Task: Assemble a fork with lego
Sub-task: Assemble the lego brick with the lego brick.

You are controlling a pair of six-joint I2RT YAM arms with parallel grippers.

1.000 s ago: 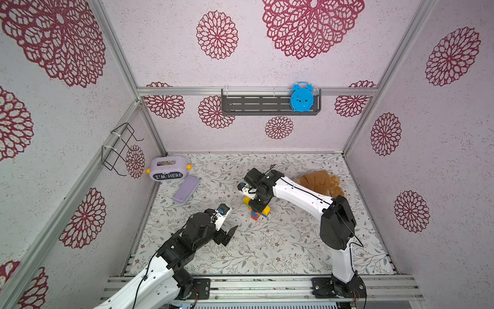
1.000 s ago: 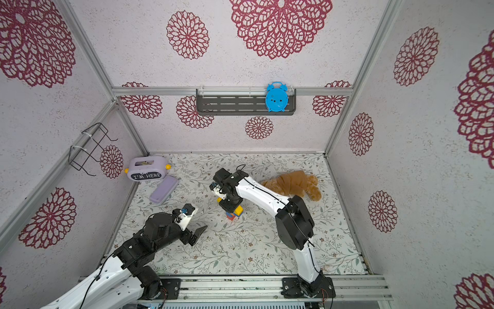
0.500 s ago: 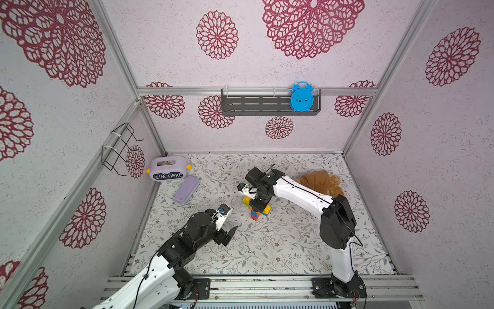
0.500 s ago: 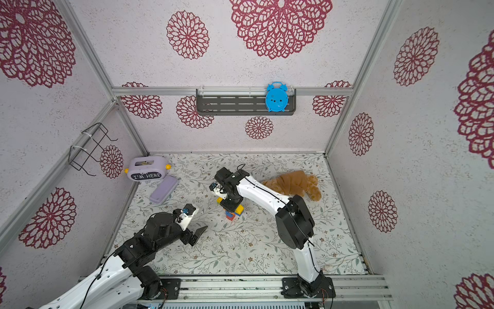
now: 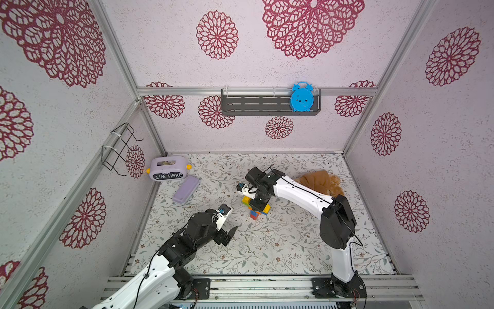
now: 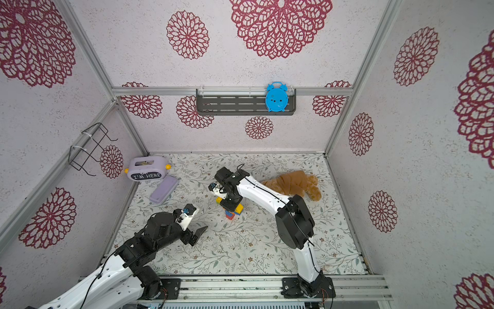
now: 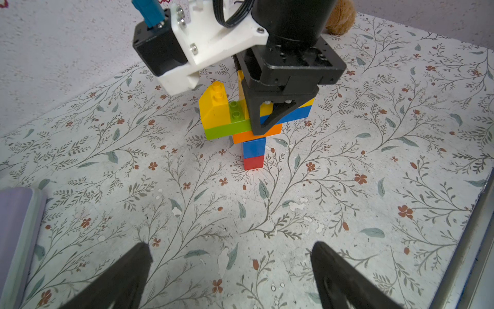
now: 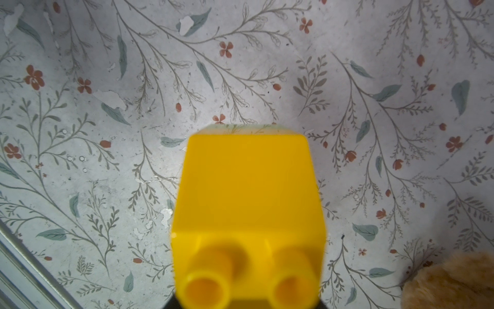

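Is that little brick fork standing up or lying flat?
Upright: the fork stands red end down on the table, studs pointing up, with the right fingers shut on its top.

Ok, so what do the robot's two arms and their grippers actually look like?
Both the left arm and right arm have glossy white link shells and chunky black joint housings, with thin black cables along them. The left gripper and right gripper have matte black, tapered fingers. A white bracket with a blue plug sits at each wrist.
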